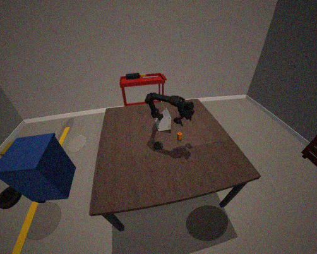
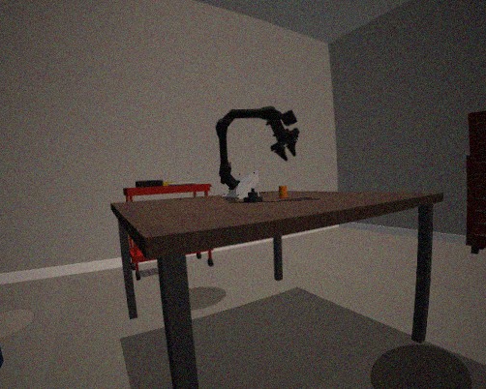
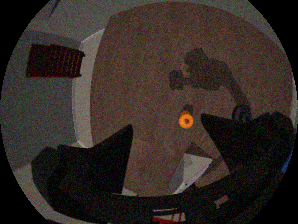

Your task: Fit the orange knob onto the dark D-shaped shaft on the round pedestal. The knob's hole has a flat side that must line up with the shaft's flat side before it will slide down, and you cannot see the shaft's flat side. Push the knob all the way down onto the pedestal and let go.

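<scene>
The orange knob [image 1: 179, 138] [image 2: 283, 192] [image 3: 181, 120] stands upright on the table, its hole facing up in the wrist view. The dark round pedestal [image 1: 158, 146] [image 2: 253, 198] [image 3: 241, 111] stands apart from it, nearer the front in the top view, with a short shaft on top. The shaft's flat side cannot be made out. My gripper [image 1: 186, 122] [image 2: 289, 157] [image 3: 168, 122] is open and empty, pointing down well above the table. In the wrist view the knob appears between the fingertips, closer to the right one, and the pedestal lies beyond that finger, partly hidden by it.
A white angled panel [image 1: 165, 123] [image 2: 249, 183] [image 3: 196, 167] stands by the arm's base on the brown table [image 1: 141, 177] [image 2: 177, 223] [image 3: 145, 65]. A red cart [image 1: 142, 83] [image 2: 177, 190] is behind the table. A blue box [image 1: 24, 158] is left of the table, and a dark red cabinet [image 2: 484, 179] [image 3: 54, 61] is off to the right in the exterior view.
</scene>
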